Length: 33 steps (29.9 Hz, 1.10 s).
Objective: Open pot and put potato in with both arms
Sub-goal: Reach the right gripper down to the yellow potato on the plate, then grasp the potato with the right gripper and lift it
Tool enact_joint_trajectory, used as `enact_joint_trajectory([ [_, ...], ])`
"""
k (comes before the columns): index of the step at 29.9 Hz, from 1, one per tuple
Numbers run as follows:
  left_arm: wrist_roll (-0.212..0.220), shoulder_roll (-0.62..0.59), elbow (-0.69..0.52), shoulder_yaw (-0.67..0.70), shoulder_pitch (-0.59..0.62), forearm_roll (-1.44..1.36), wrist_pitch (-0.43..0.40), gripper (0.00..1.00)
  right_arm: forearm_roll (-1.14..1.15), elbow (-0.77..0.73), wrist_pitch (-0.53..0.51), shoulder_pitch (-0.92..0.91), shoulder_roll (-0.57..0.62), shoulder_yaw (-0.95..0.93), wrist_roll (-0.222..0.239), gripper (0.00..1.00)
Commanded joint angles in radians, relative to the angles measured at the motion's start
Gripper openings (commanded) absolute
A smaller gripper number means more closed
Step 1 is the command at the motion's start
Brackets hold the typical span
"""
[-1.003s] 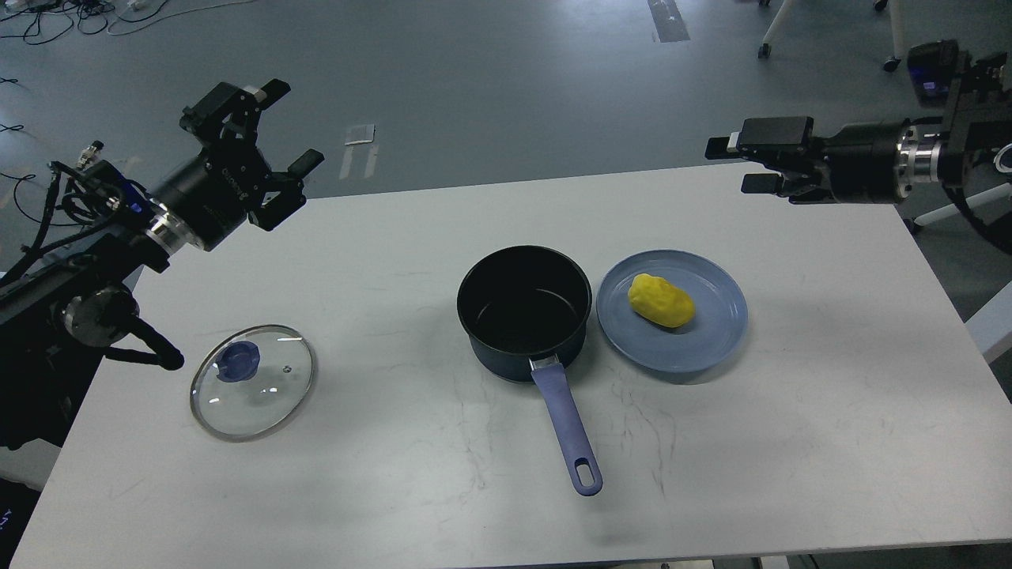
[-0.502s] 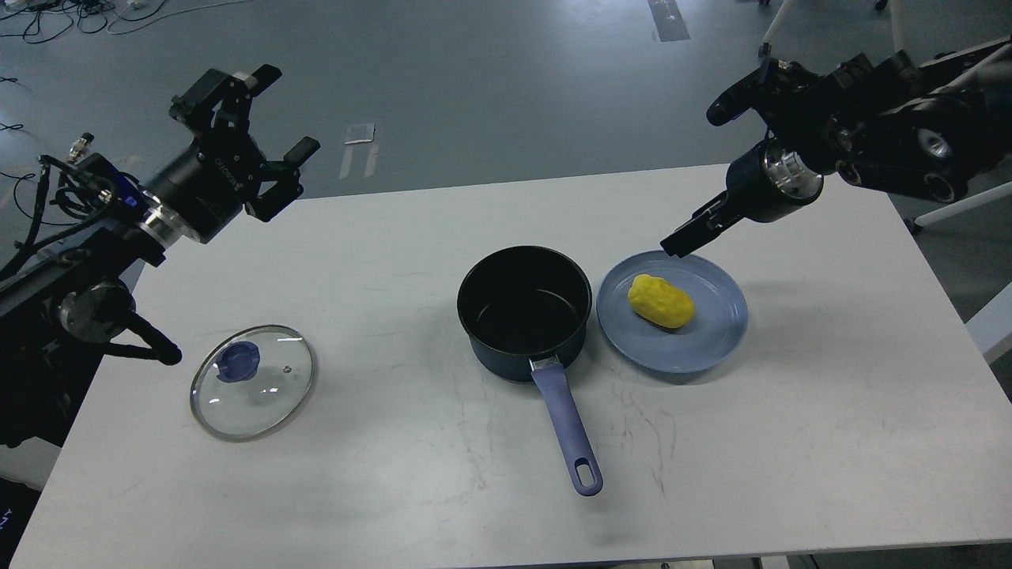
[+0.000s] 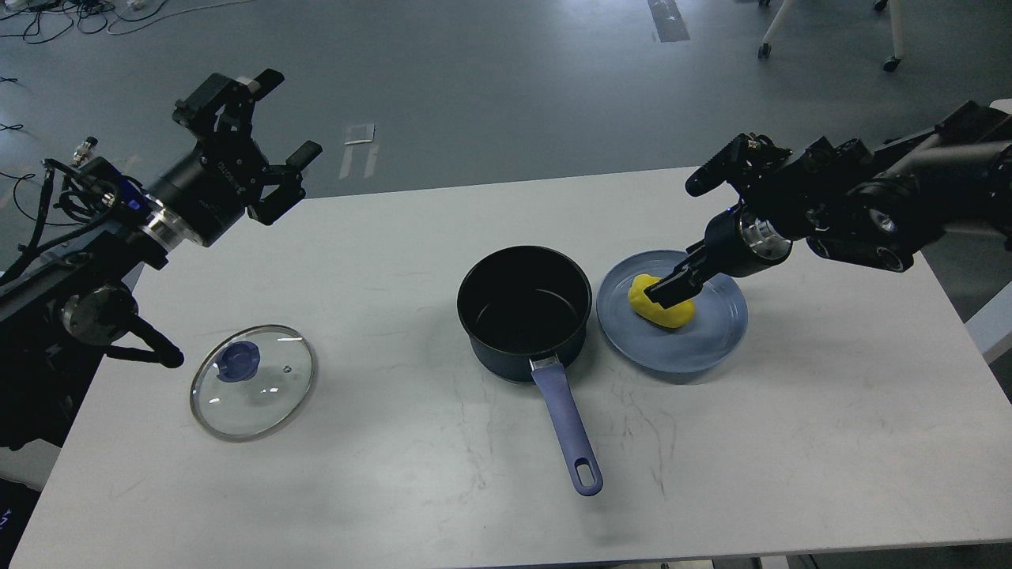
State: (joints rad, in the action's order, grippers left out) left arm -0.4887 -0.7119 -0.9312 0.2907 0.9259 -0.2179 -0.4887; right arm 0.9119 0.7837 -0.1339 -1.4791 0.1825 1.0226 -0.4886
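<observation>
The navy pot (image 3: 484, 344) stands open and empty in the middle of the table, its blue handle (image 3: 566, 428) pointing toward me. The yellow potato (image 3: 674, 315) lies on a blue-grey plate (image 3: 711, 344) just right of the pot. My right gripper (image 3: 662, 292) reaches down from the right, and its dark fingertips overlap the top of the potato; I cannot tell the two fingers apart. My left gripper (image 3: 277, 146) hangs open and empty, high over the table's far left corner. The glass lid (image 3: 273, 391) lies flat at the left.
The white table (image 3: 830, 411) ends close behind the plate and the pot. The lid's blue knob (image 3: 237, 362) points up. My left arm's elbow parts (image 3: 103, 324) hang over the table's left edge near the lid.
My right arm has swung down and left from high over the table's far right corner, and its fingertips now sit at the potato. My left gripper has barely moved.
</observation>
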Motion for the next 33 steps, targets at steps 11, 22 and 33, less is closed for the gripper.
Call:
enact_joint_trajectory([
  [11, 0.0, -0.001, -0.003, 0.001, -0.004, 0.0, 0.0, 0.98, -0.004, -0.066, 0.102, 0.095, -0.051, -0.007, 0.0, 1.0],
  [22, 0.0, -0.004, -0.004, 0.001, -0.01, 0.0, 0.0, 0.98, -0.001, -0.081, 0.118, 0.128, -0.046, -0.019, 0.0, 0.8],
  [33, 0.0, -0.012, -0.003, 0.007, -0.01, 0.003, 0.0, 0.98, 0.005, -0.06, 0.163, 0.111, -0.009, -0.018, 0.0, 0.25],
])
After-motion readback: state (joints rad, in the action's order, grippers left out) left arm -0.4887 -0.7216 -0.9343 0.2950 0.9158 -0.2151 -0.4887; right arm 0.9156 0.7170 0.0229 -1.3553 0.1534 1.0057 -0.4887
